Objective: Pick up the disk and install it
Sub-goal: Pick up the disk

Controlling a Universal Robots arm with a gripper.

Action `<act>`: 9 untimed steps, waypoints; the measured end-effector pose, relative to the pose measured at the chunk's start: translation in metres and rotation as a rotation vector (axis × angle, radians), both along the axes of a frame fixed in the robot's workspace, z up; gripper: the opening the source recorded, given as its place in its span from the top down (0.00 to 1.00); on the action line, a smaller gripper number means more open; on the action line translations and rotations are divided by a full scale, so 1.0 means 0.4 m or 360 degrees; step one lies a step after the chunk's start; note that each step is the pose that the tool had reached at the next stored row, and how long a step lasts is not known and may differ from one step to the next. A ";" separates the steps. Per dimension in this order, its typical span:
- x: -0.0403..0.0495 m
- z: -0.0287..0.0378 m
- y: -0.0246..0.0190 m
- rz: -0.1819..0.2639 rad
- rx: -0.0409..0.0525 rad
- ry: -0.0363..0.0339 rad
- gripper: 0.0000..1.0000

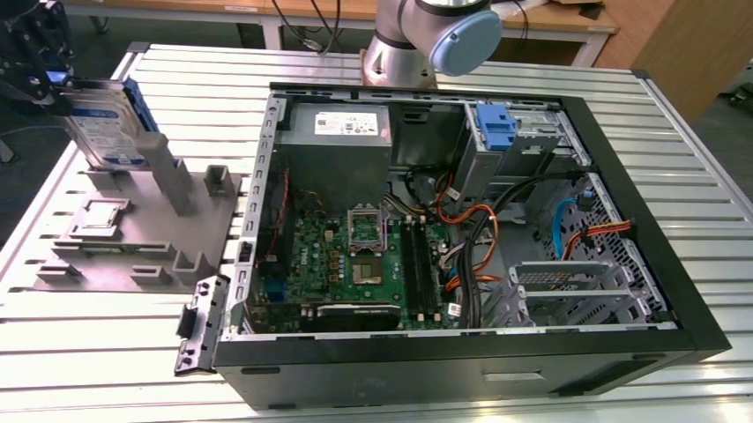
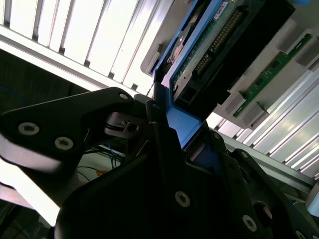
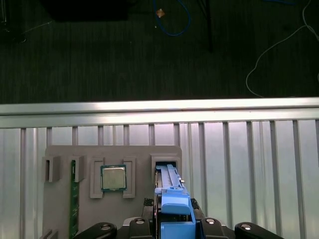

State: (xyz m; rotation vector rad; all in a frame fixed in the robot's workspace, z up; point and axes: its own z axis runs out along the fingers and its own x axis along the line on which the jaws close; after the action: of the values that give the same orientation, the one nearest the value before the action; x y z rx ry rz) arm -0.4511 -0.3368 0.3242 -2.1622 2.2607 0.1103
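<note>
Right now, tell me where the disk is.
At the exterior view's far left, the disk stands upright in the gripper at the grey fixture plate, outside the open computer case.

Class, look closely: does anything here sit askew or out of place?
The flat silver-grey hard drive with blue plastic rails stands upright at the grey fixture plate, the gripper clamped on its blue rail. Nothing stands out.

Your arm is standing at twelve o'clock in the exterior view; your gripper is hanging at ten o'clock, fingers pinching the disk.
</note>
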 end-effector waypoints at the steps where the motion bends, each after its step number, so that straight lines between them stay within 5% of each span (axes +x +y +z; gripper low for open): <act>1: 0.000 0.001 0.000 0.0000 0.0000 0.0000 0.63; 9: 0.000 0.005 0.000 0.0000 0.0000 0.0000 0.63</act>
State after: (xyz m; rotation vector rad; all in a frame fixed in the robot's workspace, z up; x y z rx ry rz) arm -0.4510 -0.3368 0.3262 -2.1621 2.2607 0.1103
